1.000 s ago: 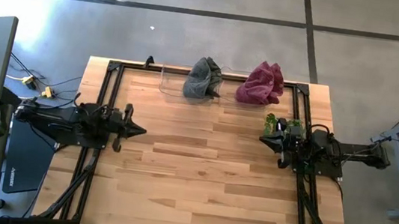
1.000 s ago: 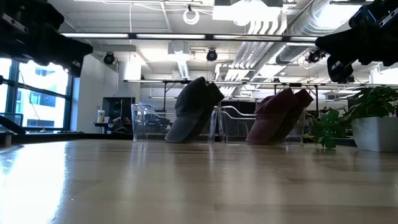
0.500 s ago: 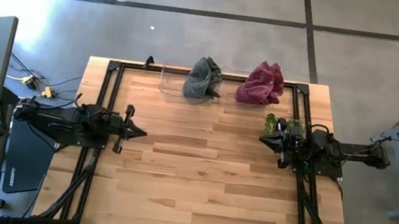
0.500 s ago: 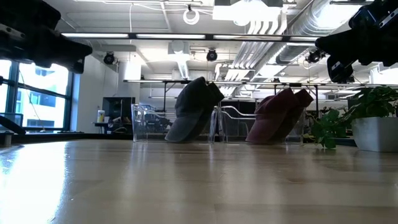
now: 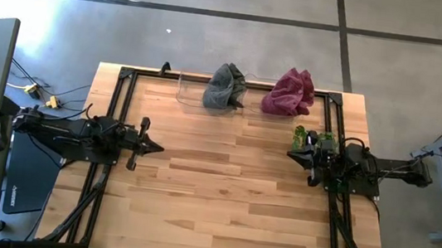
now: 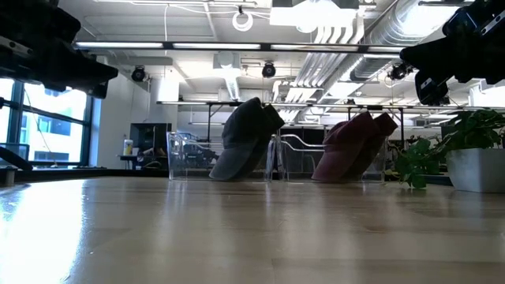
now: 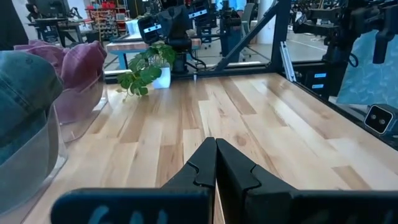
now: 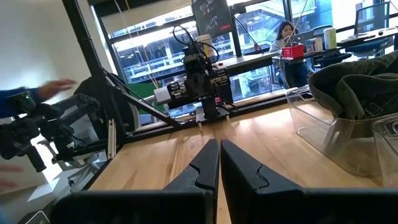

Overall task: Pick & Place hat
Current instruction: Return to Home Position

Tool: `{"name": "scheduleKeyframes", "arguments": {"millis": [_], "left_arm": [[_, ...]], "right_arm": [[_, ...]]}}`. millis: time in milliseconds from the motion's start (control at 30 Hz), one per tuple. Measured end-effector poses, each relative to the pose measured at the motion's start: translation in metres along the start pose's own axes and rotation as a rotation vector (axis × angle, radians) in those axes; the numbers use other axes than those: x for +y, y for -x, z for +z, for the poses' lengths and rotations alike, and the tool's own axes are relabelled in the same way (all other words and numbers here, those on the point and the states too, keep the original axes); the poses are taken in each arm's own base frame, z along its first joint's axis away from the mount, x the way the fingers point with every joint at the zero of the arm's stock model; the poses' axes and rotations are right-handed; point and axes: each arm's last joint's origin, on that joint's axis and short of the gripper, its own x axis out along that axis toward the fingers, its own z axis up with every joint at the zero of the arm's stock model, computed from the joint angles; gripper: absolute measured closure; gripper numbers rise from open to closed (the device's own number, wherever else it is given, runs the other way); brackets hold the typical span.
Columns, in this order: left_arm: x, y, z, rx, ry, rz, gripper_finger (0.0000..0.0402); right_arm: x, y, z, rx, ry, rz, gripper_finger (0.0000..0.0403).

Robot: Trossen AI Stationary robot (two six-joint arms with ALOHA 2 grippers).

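A grey hat (image 5: 225,87) and a dark red hat (image 5: 290,92) each sit draped over a clear plastic stand (image 5: 187,88) at the table's far edge. They also show in the low view, grey (image 6: 245,138) and red (image 6: 355,142). My left gripper (image 5: 160,146) is shut and empty above the table's left middle, pointing right; its fingers meet in the left wrist view (image 7: 215,144). My right gripper (image 5: 289,154) is shut and empty at the right middle, pointing left, as the right wrist view (image 8: 219,144) shows. Both are well short of the hats.
A small potted plant (image 5: 303,136) stands on the table just beyond my right gripper, near the red hat. A black frame (image 5: 126,76) runs along the table's edges. The wooden top (image 5: 222,191) between the arms is bare. A person's blurred hand (image 8: 53,87) shows beyond the table.
My left gripper has dipped slightly and turned a little, still shut. The hats and my right gripper have kept still.
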Motion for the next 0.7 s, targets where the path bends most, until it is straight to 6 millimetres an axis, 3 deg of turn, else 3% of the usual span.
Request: {"name": "scheduleKeyframes", "arguments": {"millis": [533, 700], "left_arm": [[0.0034, 0.0054, 0.0042, -0.081, 0.036, 0.035, 0.0401], [0.0036, 0.0052, 0.0038, -0.082, -0.039, 0.041, 0.0401]], "right_arm": [[0.0000, 0.0000, 0.0000, 0.000, 0.000, 0.000, 0.0391], [0.0000, 0.0000, -0.0001, 0.001, 0.000, 0.000, 0.0391]]}}
